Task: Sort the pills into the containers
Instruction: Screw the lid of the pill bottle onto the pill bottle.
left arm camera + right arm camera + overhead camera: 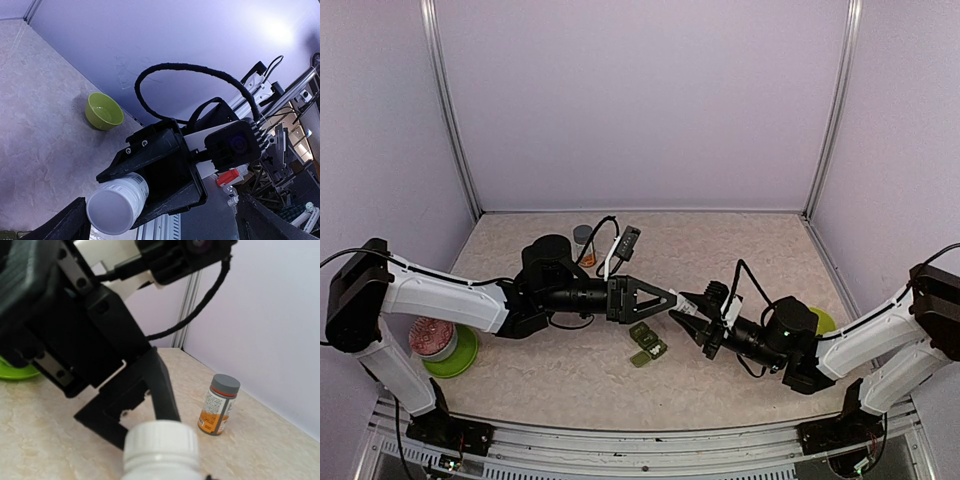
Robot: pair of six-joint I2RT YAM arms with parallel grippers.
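My right gripper (pixel 692 314) clamps a white bottle (pixel 118 202), cap pointing at my left gripper (pixel 668 300), whose fingers are spread wide. The pill box (pixel 647 344) lies on the table (pixel 570 385) just beneath both

Bottles: 2 – grey-capped bottle (pixel 583 238), white-capped bottle (pixel 161 445). Pill box (pixel 647 343): 1. Lime-green dishes: 2 – left dish (pixel 463 352), right dish (pixel 823 320). Round tub (pixel 428 337): 1.

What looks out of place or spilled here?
Nothing looks spilled. The one odd sight: the right gripper holds a white pill bottle sideways above the table, capped, while the pill box lies skewed nearby.
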